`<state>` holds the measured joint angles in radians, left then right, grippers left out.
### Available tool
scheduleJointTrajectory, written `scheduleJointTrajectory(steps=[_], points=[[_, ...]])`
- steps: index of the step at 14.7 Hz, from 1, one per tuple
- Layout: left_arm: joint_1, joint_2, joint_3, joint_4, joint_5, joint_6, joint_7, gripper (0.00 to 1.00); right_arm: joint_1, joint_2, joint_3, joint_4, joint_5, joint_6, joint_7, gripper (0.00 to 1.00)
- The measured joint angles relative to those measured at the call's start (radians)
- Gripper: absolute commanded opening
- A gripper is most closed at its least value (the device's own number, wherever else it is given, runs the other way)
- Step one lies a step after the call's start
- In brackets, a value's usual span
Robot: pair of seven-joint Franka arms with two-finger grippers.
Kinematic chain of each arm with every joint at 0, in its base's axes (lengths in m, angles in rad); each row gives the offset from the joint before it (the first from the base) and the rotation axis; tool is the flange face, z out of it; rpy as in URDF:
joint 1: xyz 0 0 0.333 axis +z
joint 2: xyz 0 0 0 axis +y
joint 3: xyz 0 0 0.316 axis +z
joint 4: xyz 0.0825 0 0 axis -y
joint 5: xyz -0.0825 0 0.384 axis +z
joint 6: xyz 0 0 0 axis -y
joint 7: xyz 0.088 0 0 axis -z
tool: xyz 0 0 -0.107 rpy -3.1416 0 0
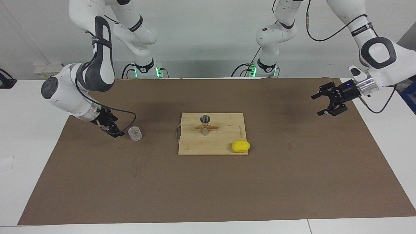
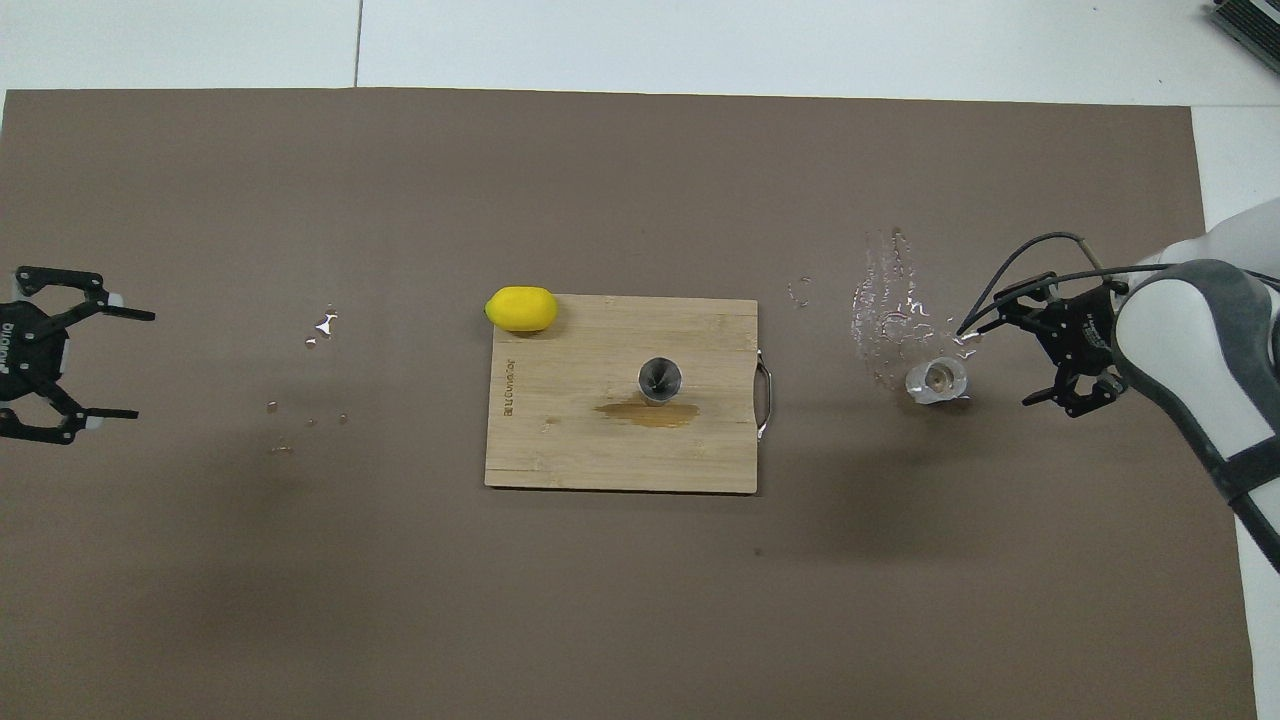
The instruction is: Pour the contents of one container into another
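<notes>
I'm at the reach-in step, nothing lifted yet. Starting at the right arm's end in the facing view: the right gripper [image 1: 117, 131] is down low by the brown mat, fingers spread, just beside the glass tumbler [image 1: 135, 133] but not yet around it. The tumbler stands upright on the mat, well apart from the cutting board [image 1: 211, 144]. On that board, mid-bench, the metal jigger [image 1: 205, 124] stands upright with a dark wet stain at its foot, and a lemon [image 1: 240, 146] sits at the board's corner toward the left arm's end. Then the left gripper [image 1: 329, 100], also spread, hangs in the air over the mat's edge, waiting.

Next I judge I must slide the right gripper's fingers around the tumbler, close, lift, carry it over the jigger and tip slowly; that mouth is narrow.

The overhead view gives me what the facing one hides: shiny spilled droplets [image 2: 885, 300] on the mat beside the tumbler, and a look down into the jigger's cup. The facing view alone shows me the gripper's height.
</notes>
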<state>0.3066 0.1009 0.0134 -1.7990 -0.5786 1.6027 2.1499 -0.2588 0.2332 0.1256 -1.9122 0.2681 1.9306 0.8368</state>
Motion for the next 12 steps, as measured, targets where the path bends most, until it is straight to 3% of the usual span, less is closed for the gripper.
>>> scheduleJointTrajectory(steps=[5, 9, 12], points=[[-0.018, -0.015, -0.010, 0.120, 0.216, -0.030, -0.391, 1.00, -0.019, 0.048, 0.000, -0.024, 0.105, 0.045, 0.002, 1.00], [-0.140, -0.073, -0.022, 0.130, 0.369, -0.063, -0.880, 1.00, -0.040, 0.099, -0.001, -0.032, 0.129, 0.055, 0.002, 1.00], [-0.219, -0.124, -0.027, 0.130, 0.409, -0.117, -1.270, 1.00, -0.046, 0.117, -0.001, -0.033, 0.171, 0.063, 0.002, 1.00]])
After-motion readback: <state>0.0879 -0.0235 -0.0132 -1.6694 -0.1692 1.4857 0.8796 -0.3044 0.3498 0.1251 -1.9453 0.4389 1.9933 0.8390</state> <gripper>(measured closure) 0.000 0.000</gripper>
